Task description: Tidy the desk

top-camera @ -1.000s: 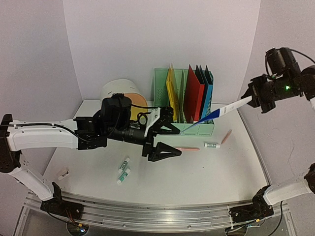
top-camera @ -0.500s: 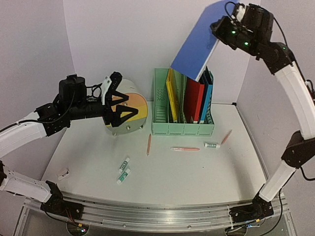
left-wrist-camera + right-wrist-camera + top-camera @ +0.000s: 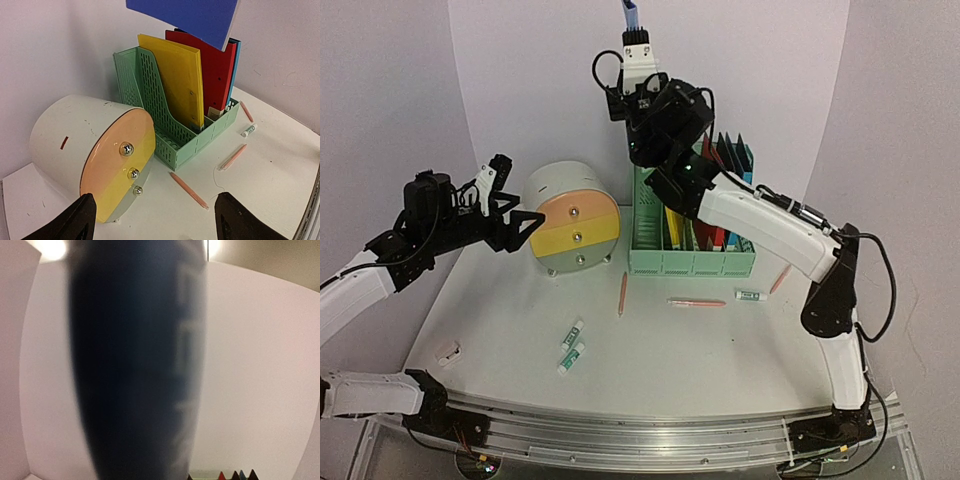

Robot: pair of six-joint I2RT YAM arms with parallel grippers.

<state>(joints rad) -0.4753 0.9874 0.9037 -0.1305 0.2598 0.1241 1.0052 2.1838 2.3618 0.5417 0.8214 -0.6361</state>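
The left pincer hangs spread and empty, just beside the round grey drawer unit with orange and yellow fronts. High above the mint-green slotted file rack, the right pincer pinches a flat blue folder. Below both lies the flat white worktop, with salmon pens and small white tubes scattered on it.

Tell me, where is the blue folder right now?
In the left wrist view the blue folder hangs at top centre, above the mint-green file rack, held aloft by the right pincer.
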